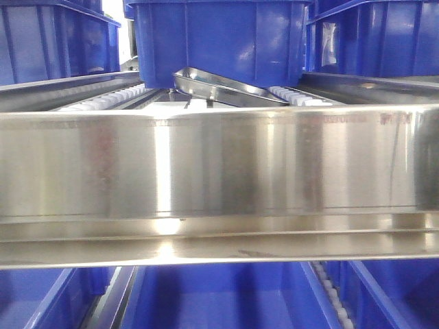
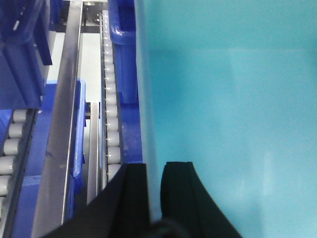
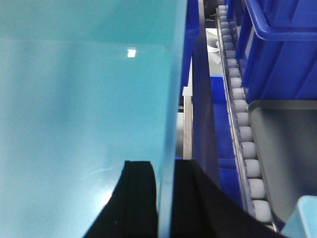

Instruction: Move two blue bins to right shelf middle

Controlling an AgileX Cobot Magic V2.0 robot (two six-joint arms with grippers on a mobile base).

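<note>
My left gripper [image 2: 156, 166] and right gripper [image 3: 162, 163] each clench a wall of the glossy blue plastic bin [image 2: 223, 99], most of it cut off.

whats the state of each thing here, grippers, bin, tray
left gripper: shut on the held bin, fingers either side of its wall
right gripper: shut on the held bin's wall likewise
held bin: gripped by both arms; lifted or resting, cannot tell
metal tray: tilted, not lying flat
</note>
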